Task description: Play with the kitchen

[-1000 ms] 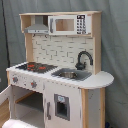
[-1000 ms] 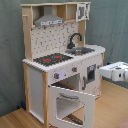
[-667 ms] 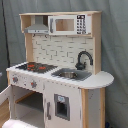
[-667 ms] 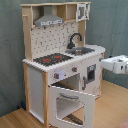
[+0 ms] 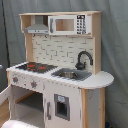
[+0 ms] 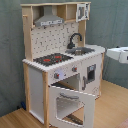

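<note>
- The toy kitchen (image 6: 60,65) stands upright on the wooden floor (image 6: 112,107) against a grey curtain, filling the middle of both exterior views.
- Oven door (image 6: 70,105) is swung wide open toward the second exterior view's camera, window facing out.
- Red-ringed hob (image 5: 35,66), sink (image 5: 70,75) and black faucet (image 5: 82,60) sit along the counter, nothing resting on them.
- A white piece of the arm (image 6: 119,54) pokes in at the second exterior view's right edge, level with the counter and apart from it; I cannot tell how the jaws stand.
- Risk call: coming in sideways, the arm could clip the rounded counter end (image 5: 102,79) and shove or tip the kitchen.
- That hanging oven door could be knocked or strained by a low sweep.
</note>
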Action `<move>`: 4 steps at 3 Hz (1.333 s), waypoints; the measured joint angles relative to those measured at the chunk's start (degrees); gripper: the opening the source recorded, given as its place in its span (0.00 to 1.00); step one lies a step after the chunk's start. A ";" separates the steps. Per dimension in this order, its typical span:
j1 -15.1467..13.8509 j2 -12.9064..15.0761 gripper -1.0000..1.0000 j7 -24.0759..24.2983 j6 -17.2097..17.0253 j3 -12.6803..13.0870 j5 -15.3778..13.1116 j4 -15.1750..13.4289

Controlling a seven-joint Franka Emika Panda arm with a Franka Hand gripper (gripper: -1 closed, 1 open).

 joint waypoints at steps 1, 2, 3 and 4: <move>2.04 -0.07 1.00 0.47 -3.94 -1.71 -3.24 0.19; 2.57 -0.06 1.00 3.03 -7.58 -2.34 -6.86 0.44; 0.02 0.09 1.00 5.88 -9.70 -2.35 -10.00 2.87; -4.00 0.31 1.00 7.47 -11.45 -2.34 -12.03 6.54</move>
